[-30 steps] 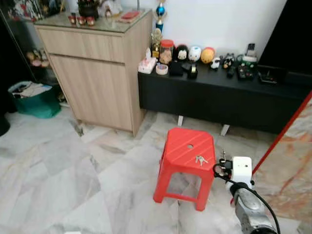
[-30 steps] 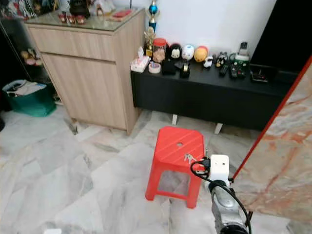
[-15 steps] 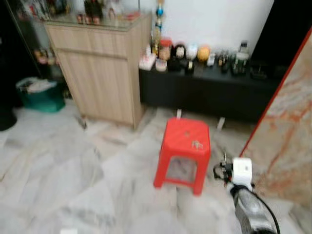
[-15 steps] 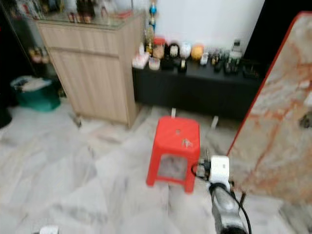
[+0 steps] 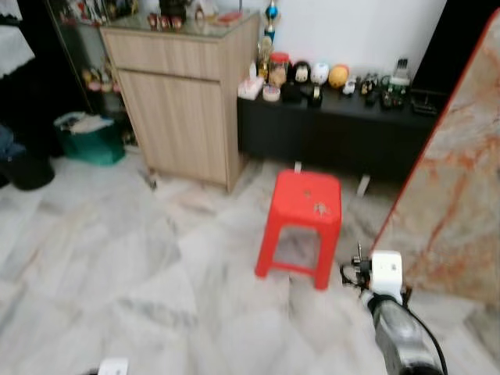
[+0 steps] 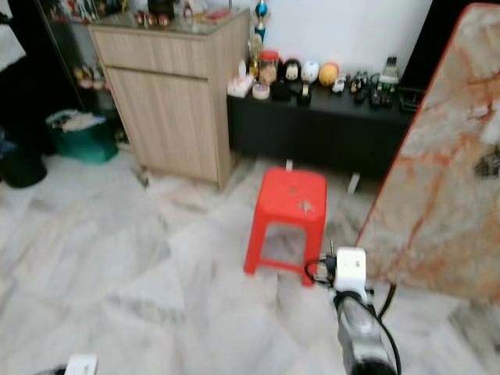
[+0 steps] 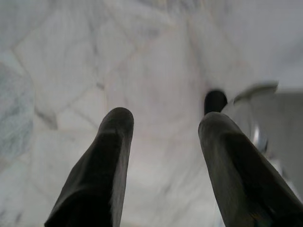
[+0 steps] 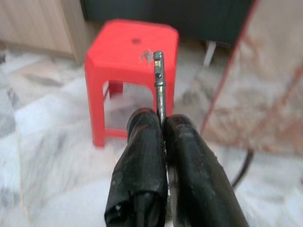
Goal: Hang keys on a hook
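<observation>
While blurred, scene: keys lie on red stool.
Right pincer: clenched on thin metal rod.
Left pincer: released, above floor.

One red plastic stool is standing on the marble floor, and one small bunch of keys is lying on its seat. Behind the stool, one long black low cabinet is sitting against the wall, with one light wooden cabinet standing just beside it. Three round figurines are lining up on the black cabinet, next to one red-lidded jar. One green basket is resting beyond the wooden cabinet. One marble-patterned slab is leaning near the stool.
</observation>
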Controlling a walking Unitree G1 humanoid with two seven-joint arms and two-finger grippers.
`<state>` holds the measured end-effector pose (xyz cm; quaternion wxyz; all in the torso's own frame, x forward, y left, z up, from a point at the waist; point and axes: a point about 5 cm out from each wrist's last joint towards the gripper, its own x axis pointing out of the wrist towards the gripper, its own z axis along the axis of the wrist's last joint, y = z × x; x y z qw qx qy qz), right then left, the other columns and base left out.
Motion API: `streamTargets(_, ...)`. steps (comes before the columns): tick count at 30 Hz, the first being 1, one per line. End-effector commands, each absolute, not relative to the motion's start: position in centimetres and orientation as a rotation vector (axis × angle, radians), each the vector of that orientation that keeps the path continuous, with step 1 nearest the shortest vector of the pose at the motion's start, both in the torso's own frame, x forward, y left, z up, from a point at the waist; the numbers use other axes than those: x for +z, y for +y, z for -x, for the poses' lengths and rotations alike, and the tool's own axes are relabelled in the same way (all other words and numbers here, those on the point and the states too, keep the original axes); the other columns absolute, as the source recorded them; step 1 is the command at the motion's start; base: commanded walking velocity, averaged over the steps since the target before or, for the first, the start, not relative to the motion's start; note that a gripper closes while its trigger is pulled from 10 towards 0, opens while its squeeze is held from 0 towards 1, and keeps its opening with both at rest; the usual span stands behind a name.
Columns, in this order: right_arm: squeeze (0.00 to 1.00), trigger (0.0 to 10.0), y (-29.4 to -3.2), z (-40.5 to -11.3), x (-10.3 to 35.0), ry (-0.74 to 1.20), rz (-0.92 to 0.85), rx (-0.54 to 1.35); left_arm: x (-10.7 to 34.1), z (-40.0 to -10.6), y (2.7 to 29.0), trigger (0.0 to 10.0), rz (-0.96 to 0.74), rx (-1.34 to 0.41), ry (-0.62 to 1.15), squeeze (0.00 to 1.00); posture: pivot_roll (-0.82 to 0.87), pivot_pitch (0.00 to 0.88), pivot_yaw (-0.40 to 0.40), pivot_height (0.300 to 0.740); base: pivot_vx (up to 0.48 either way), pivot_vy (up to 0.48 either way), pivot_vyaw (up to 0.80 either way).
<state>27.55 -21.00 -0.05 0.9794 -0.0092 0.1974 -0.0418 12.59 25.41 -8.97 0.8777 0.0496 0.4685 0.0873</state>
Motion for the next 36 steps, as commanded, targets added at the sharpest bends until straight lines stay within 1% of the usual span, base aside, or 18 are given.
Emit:
streamTargets(1, 0.0, 10.0, -21.3, -27.9, 0.3, 0.386, 0.023, -0.094, -8.6, -13.4, 25.6, 10.0, -0.132, 0.173, 0.954, 0.0, 0.03, 0.0, -0.022, 0.74, 0.0, 0.0, -0.8)
streamTargets(10, 0.0, 10.0, -21.2, -27.9, 0.4, 0.387, 0.035, -0.092, -7.8, -14.6, 26.5, 10.0, -0.167, 0.189, 0.891, 0.0, 0.03, 0.0, -0.019, 0.74, 0.0, 0.0, -0.8)
streamTargets(14, 0.0, 10.0, -21.2, -27.9, 0.4, 0.388, 0.038, -0.093, -6.8, -16.9, 26.3, 10.0, -0.202, 0.166, 0.806, 0.0, 0.03, 0.0, -0.017, 0.74, 0.0, 0.0, -0.79)
streamTargets(17, 0.0, 10.0, -21.2, -28.0, 0.4, 0.389, 0.04, -0.093, -5.5, -19.2, 25.9, 10.0, -0.234, 0.146, 0.701, 0.0, 0.03, 0.0, -0.017, 0.74, 0.0, 0.0, -0.79)
streamTargets(18, 0.0, 10.0, -21.2, -28.0, 0.4, 0.389, 0.04, -0.093, -5.5, -19.2, 25.9, 10.0, -0.234, 0.146, 0.701, 0.0, 0.03, 0.0, -0.017, 0.74, 0.0, 0.0, -0.79)
streamTargets(20, 0.0, 10.0, -21.2, -28.0, 0.4, 0.389, 0.04, -0.093, -4.3, -20.9, 25.8, 10.0, -0.254, 0.125, 0.615, 0.0, 0.03, 0.0, -0.016, 0.74, 0.0, 0.0, -0.79)
streamTargets(21, 0.0, 10.0, -21.2, -28.0, 0.4, 0.389, 0.039, -0.092, -3.1, -22.6, 25.4, 10.0, -0.27, 0.102, 0.523, 0.0, 0.03, 0.0, -0.014, 0.74, 0.0, 0.0, -0.79)
streamTargets(22, 0.0, 10.0, -21.2, -28.0, 0.4, 0.389, 0.039, -0.091, -2.2, -23.6, 25.0, 10.0, -0.28, 0.086, 0.46, 0.0, 0.03, 0.0, -0.014, 0.74, 0.0, 0.0, -0.79)
streamTargets(23, 0.0, 10.0, -21.2, -28.0, 0.4, 0.389, 0.039, -0.091, -2.2, -23.6, 25.0, 10.0, -0.28, 0.086, 0.46, 0.0, 0.03, 0.0, -0.014, 0.74, 0.0, 0.0, -0.79)
streamTargets(25, 0.0, 10.0, -21.1, -28.1, 0.4, 0.387, 0.038, -0.09, -0.9, -25.0, 24.3, 10.0, -0.337, 0.065, 0.371, 0.0, 0.03, 0.0, -0.011, 0.74, 0.0, 0.0, -0.79)
streamTargets(29, 0.0, 10.0, -21.0, -28.1, 0.5, 0.386, 0.037, -0.089, -0.3, -25.4, 24.3, 10.0, -0.35, 0.076, 0.332, 0.0, 0.03, 0.0, -0.011, 0.74, 0.0, 0.0, -0.79)
streamTargets(36, 0.0, 10.0, -20.7, -28.3, 0.5, 0.389, 0.036, -0.078, 1.8, -26.2, 23.7, 10.0, -0.342, 0.081, 0.194, 0.0, 0.05, 0.0, -0.013, 0.74, 0.0, 0.0, -0.79)
